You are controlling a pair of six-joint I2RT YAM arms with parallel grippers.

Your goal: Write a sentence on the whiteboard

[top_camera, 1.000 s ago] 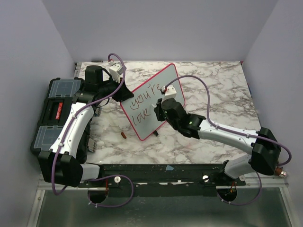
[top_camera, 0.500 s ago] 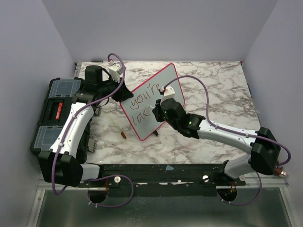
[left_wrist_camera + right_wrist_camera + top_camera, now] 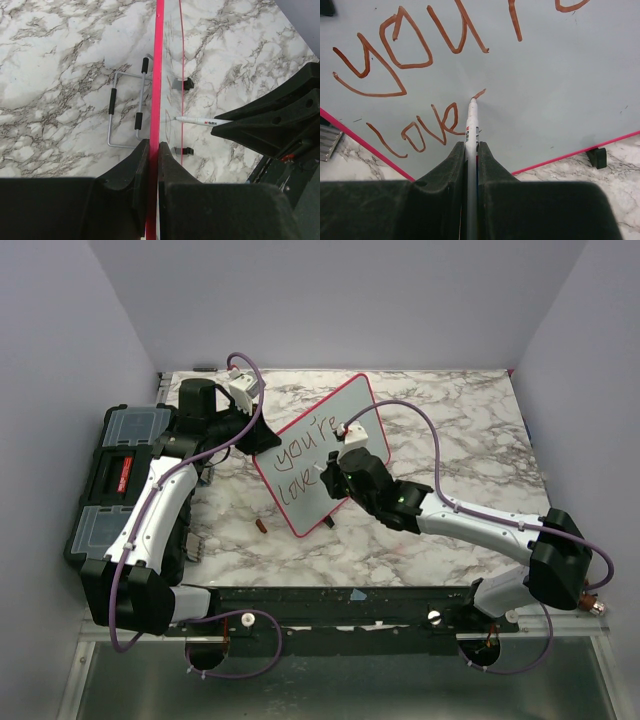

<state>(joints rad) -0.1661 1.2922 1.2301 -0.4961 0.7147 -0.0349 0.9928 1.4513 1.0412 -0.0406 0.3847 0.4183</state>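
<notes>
Reaching across from the near left, my left arm runs over the black toolbox (image 3: 115, 475) and bends inward. My left fingers (image 3: 154, 146) are closed tight on the pink frame of the whiteboard (image 3: 310, 440), one on each face, at its left edge. My right arm stretches low from the near right toward the middle of the table (image 3: 450, 430), wrist turned to the far left. My right fingers (image 3: 471, 147) are pinched shut on a white marker (image 3: 471, 120), with no gap at its sides.

Whiteboard: it stands on edge near the centre of the table, leaning back, with the written face turned toward the near right. Its long axis runs from near left to far right in the top view. The left wrist view shows it edge-on. Brown-red writing reads "you're" on the upper line and "lov" plus a short stroke on the lower.

Marker: its long axis follows my right wrist and points at the board. The tip touches the face at the end of that short stroke.

Surface: white marble pattern with grey veins. A wire stand (image 3: 127, 112) with black sleeves lies on the table behind the board. A small red-brown item (image 3: 262, 526) lies near the board's near corner; I cannot tell what it is. Plain pale walls (image 3: 330, 300) close the left, far and right sides.
</notes>
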